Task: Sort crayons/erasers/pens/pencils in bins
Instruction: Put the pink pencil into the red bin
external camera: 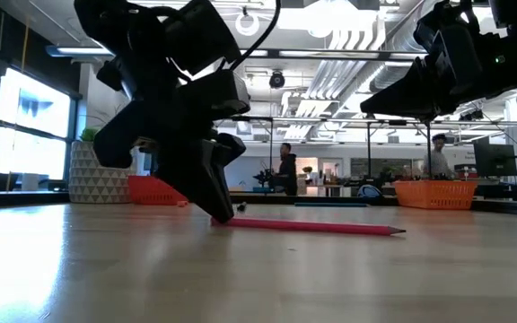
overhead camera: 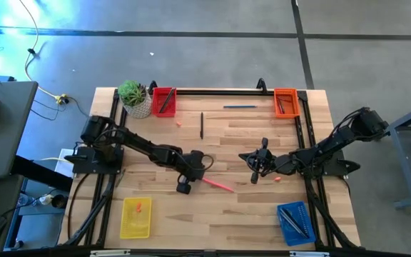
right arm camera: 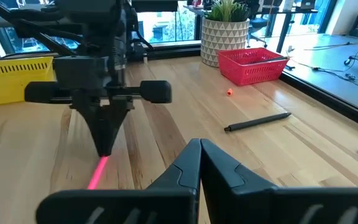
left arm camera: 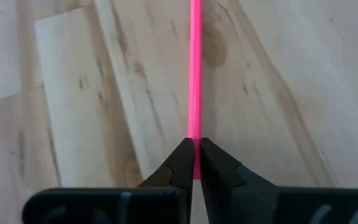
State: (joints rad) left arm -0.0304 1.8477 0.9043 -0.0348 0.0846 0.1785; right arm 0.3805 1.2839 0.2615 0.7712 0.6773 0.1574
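A long pink pencil (overhead camera: 220, 185) lies on the wooden table near its middle. My left gripper (overhead camera: 204, 178) is shut on the pencil's left end. To its right, my right gripper (overhead camera: 256, 171) hangs shut above the table with nothing in it. A short orange eraser (overhead camera: 277, 178) lies just right of it, and another (overhead camera: 179, 122) lies farther back near a black pen (overhead camera: 201, 125). The red bin (overhead camera: 164, 101) and orange bin (overhead camera: 285, 102) stand at the far edge. The yellow bin (overhead camera: 135, 218) and blue bin (overhead camera: 293, 223) stand at the near edge. My left gripper pinches the pencil's end (left arm camera: 195, 163) between its two fingertips. The fingers (external camera: 212, 193) slant down from the table's left, and the pencil runs on ahead in line with them. The pencil lies low and nearly level, its free tip (external camera: 398, 231) on the table.
A white pot with a green plant (overhead camera: 135, 98) stands beside the red bin. A blue pen (overhead camera: 240, 106) lies at the far edge. The yellow bin holds orange erasers (overhead camera: 140, 208). People show in the room beyond the table.
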